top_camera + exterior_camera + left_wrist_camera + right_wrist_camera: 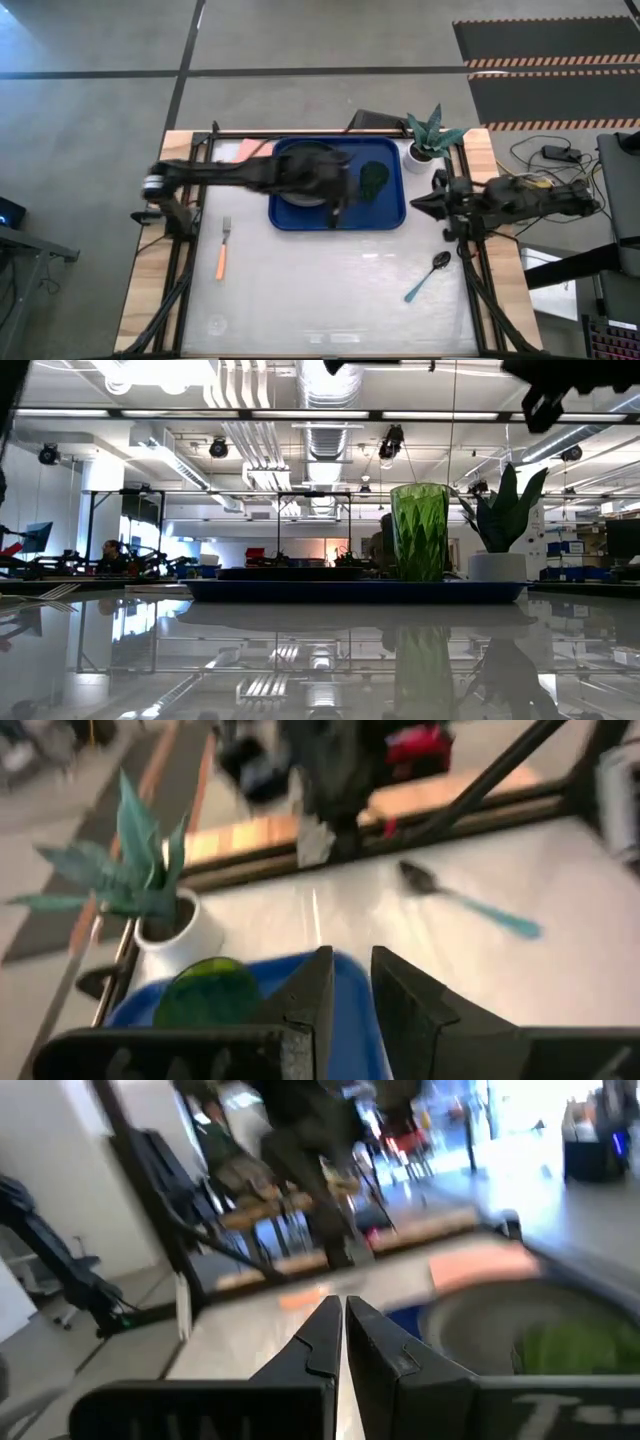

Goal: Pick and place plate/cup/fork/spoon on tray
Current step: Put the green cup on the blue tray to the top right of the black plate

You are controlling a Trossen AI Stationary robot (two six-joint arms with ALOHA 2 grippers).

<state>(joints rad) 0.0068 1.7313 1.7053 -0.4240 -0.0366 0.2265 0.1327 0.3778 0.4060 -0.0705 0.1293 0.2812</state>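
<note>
My left gripper (350, 995) fills the bottom of the left wrist view, fingers a narrow gap apart and holding nothing, hanging over the blue tray (392, 212) at the center of the high view. The green cup (375, 178) already stands upright in the tray's right half, and the black plate (300, 192) sits in the left half, mostly hidden under my arm. So I'd say two items are in and the cutlery is left. The fork (223, 250) lies on the bare table at lower left of the high view, tines pointing up the frame, orange handle down. The spoon (428, 276) lies at lower right, teal handle angled toward the bottom, well apart from the tray. My right gripper (430, 204) is moving just off the tray's right edge, fingers pressed together and empty, with the white potted plant (428, 140) above it. The fork looks like my left arm's next job. My plan: lift clear of the tray rim first, turn the wrist so the fingers straddle the thin handle crosswise, open wide, then come down low since it lies flat on a glossy top and could skid.
</note>
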